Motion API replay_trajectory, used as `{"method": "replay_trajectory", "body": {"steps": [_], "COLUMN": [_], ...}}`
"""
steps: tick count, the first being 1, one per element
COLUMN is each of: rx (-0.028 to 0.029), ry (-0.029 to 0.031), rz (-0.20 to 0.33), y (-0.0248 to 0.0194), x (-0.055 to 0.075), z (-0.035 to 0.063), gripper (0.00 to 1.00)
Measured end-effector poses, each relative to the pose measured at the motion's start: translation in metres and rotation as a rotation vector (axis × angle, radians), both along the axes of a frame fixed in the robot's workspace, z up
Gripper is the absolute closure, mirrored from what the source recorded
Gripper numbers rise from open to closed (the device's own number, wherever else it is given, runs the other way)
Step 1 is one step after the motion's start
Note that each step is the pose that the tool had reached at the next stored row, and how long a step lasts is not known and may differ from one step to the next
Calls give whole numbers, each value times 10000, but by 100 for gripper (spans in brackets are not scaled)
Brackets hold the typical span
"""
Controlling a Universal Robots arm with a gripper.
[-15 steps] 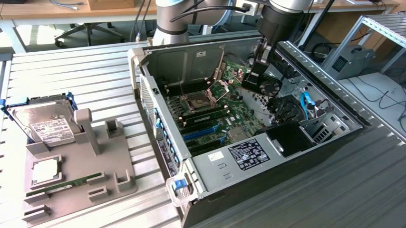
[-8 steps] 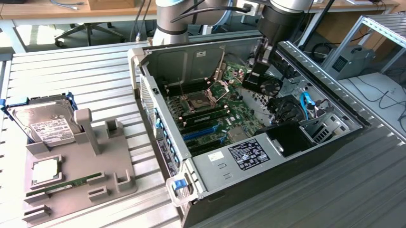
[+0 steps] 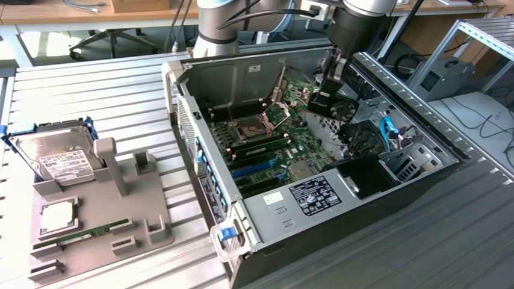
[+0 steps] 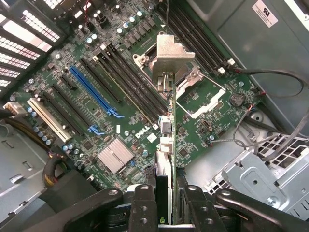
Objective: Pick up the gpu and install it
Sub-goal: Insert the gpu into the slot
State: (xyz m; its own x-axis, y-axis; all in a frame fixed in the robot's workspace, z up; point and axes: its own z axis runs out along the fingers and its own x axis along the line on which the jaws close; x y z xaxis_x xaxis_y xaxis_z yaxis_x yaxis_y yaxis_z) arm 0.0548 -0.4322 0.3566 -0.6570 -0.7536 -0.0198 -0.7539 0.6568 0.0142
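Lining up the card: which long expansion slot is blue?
The one long blue slot; black slots flank it, and a white slot lies beyond them.

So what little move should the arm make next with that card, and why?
Probably a short sideways carry, kept above the motherboard. The gripper is clamped on the gpu, which hangs over it near the processor socket. The long blue slot lies off to one side, empty, so the card likely needs lining up over it first.
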Motion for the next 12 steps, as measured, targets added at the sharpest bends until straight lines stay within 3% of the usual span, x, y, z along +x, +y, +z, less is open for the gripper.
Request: {"method": "replay_trajectory", "body": {"steps": [12], "rx": [0], "ry": [-1], "rz": [335], "y": [0], "x": [25], "z": [-2], "gripper": [73]}}
